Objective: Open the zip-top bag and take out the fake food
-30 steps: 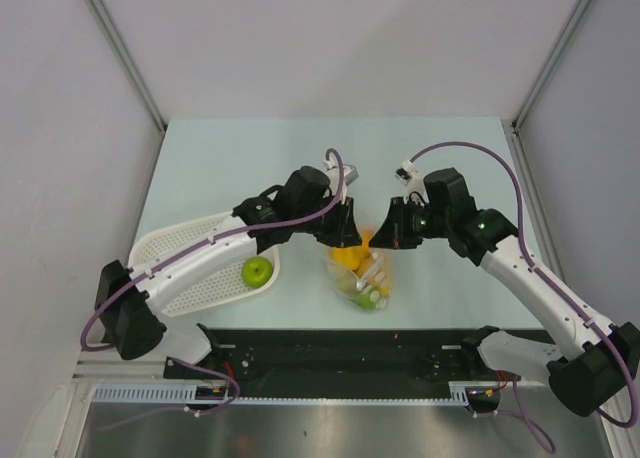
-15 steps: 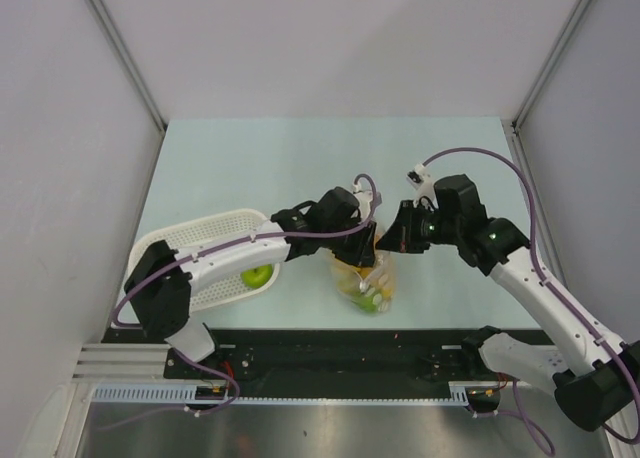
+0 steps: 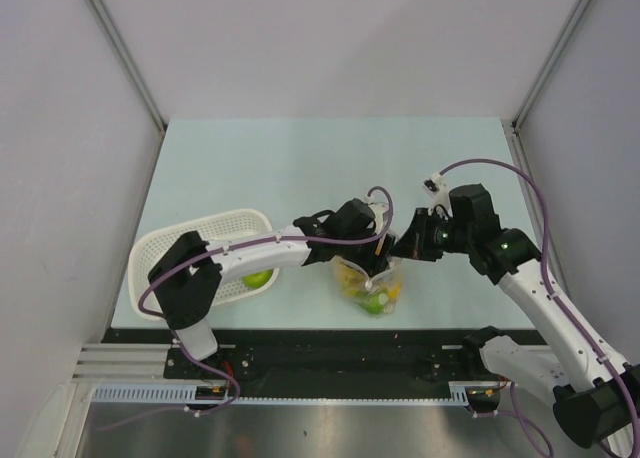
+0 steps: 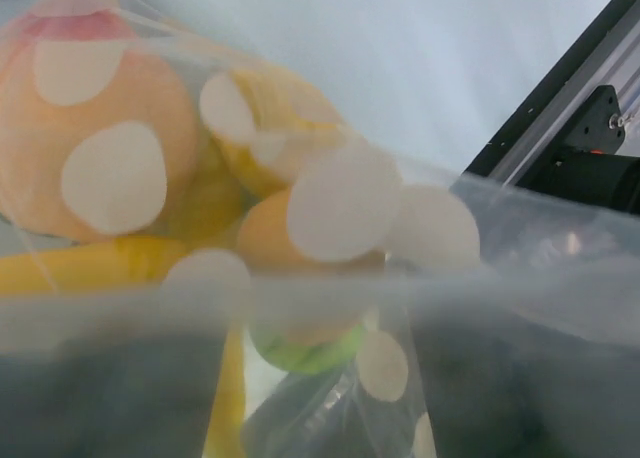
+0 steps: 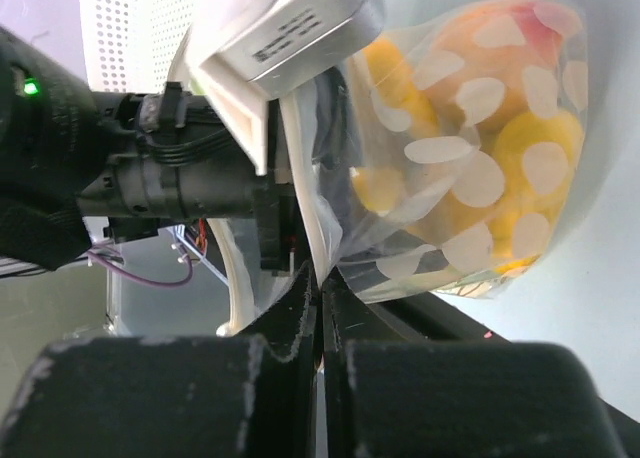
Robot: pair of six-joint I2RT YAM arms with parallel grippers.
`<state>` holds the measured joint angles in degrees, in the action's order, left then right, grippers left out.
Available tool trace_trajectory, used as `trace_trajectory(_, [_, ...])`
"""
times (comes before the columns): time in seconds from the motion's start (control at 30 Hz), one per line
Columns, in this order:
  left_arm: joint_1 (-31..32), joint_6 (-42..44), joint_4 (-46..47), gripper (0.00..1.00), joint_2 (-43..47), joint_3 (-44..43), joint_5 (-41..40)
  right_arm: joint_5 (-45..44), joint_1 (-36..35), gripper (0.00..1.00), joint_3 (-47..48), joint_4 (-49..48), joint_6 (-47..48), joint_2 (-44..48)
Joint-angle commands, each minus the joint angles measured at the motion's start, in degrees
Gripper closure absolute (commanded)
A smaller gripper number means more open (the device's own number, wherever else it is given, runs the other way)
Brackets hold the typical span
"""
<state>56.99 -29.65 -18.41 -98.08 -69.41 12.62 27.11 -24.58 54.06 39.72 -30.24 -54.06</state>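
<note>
We are pinching the bag by its edge in our right jaws at the bench's near middle, left jaws standing wide at its mouth, the food not yet out.

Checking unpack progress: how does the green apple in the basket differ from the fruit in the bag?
The green apple lies bare in the white basket; the bagged fruit sits inside the clear zip-top bag. The green apple is a single piece; the bagged fruit is a cluster. The green apple is green; the bagged fruit is mostly orange and yellow. Both are small plastic fruit.
</note>
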Motion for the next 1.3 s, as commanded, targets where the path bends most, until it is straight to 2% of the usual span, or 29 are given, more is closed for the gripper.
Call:
trace_trajectory(0.0, [0.7, -1.5, 0.4, 0.23, -2.7, -1.6, -1.7, 1.5, 0.9, 1.0, -0.7, 1.0, 0.6, 2.3])
trace_trajectory(0.17, [0.8, -2.1, 1.6, 0.21, -3.8, -0.2, -2.8, 2.2, 2.3, 1.0, -1.5, 2.0, 1.4, 3.0])
trace_trajectory(0.27, [0.8, -1.2, 1.5, 0.26, -4.4, -0.2, -3.5, 2.5, 2.7, 1.0, -1.5, 2.7, 1.6, 3.3])
trace_trajectory(0.33, [0.8, -0.7, 1.7, 0.34, -3.9, 0.0, -4.2, 2.4, 2.8, 1.0, -1.6, 3.1, 1.7, 3.7])
trace_trajectory(0.37, [0.8, -0.6, 1.8, 0.43, -3.5, 0.1, -4.4, 2.3, 2.8, 1.0, -1.6, 3.3, 1.7, 3.8])
trace_trajectory(0.47, [0.8, 0.5, 0.8, 0.59, -2.3, -0.5, -5.8, 1.9, 2.8, 1.0, -1.9, 3.8, 2.1, 4.0])
trace_trajectory(0.67, [0.8, 4.0, -3.8, 0.72, 2.4, -2.9, -7.1, 0.5, 3.0, 1.0, -1.5, 4.1, 2.5, 4.0])
trace_trajectory(0.93, [0.7, 6.1, -6.6, 0.72, 12.9, -3.8, -4.5, -1.4, 3.0, 1.0, -1.9, 3.0, 2.9, 3.0])
trace_trajectory(1.1, [0.8, 6.0, -9.1, 0.76, 17.9, -6.5, -3.0, -1.4, 3.0, 1.0, -3.0, 2.3, 2.2, 3.4])
trace_trajectory(1.2, [0.8, 5.1, -10.1, 0.78, 21.6, -8.8, -3.7, -1.9, 3.0, 1.0, -3.5, 2.5, 2.1, 4.3])
trace_trajectory(1.27, [0.6, 4.3, -11.7, 0.8, 24.9, -10.0, -7.0, -2.2, 3.0, 1.0, -4.0, 2.5, 2.5, 4.3])
